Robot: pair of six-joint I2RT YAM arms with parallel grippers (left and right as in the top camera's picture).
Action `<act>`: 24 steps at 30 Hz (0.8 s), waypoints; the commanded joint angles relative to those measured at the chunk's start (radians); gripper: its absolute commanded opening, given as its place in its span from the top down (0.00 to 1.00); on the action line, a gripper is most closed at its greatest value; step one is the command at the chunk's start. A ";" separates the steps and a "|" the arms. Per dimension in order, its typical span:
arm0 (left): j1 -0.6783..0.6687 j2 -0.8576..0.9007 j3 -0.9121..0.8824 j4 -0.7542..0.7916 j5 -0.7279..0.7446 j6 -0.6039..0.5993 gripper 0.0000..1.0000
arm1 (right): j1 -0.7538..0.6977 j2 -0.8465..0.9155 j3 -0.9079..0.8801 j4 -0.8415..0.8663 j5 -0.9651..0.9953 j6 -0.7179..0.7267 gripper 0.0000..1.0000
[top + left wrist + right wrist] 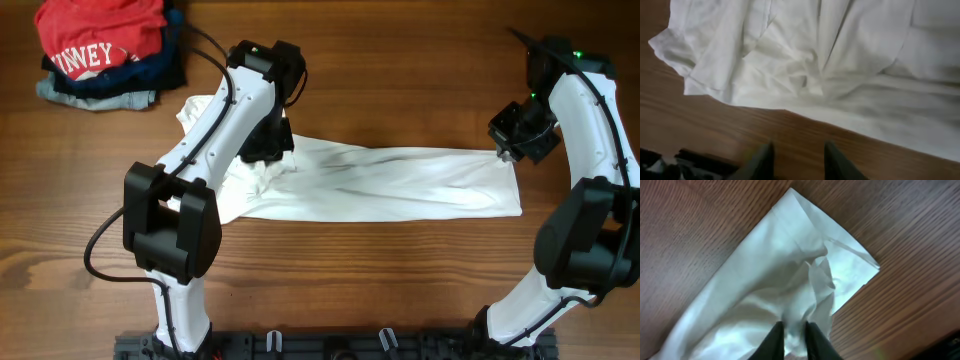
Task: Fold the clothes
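The white T-shirt [380, 180] lies stretched in a long wrinkled band across the middle of the wooden table, bunched at its left end. No lettering shows. My left gripper [272, 150] hovers over the bunched left part. In the left wrist view its fingers [799, 146] are open and empty above bare wood, with the shirt's crumpled folds [805, 65] just beyond. My right gripper [505, 152] is at the shirt's right end. In the right wrist view its fingers [795, 326] are shut on a pinched fold of the shirt [775, 270] near a corner.
A pile of clothes sits at the far left corner: a red shirt with white letters [100, 35] on top of folded navy and light-blue garments [100, 92]. A black rail [330, 345] runs along the front edge. Bare wood [400, 280] lies in front of the shirt.
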 commanded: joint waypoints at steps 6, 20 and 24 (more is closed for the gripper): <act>-0.003 -0.001 0.001 0.302 0.024 0.122 0.31 | -0.003 0.002 -0.005 0.041 -0.035 -0.108 0.00; 0.071 0.173 0.001 0.744 -0.101 0.071 0.37 | 0.063 0.002 -0.005 0.072 -0.144 -0.206 0.00; 0.084 0.222 0.001 0.789 -0.101 0.110 0.37 | 0.068 0.002 -0.005 0.073 -0.143 -0.206 0.00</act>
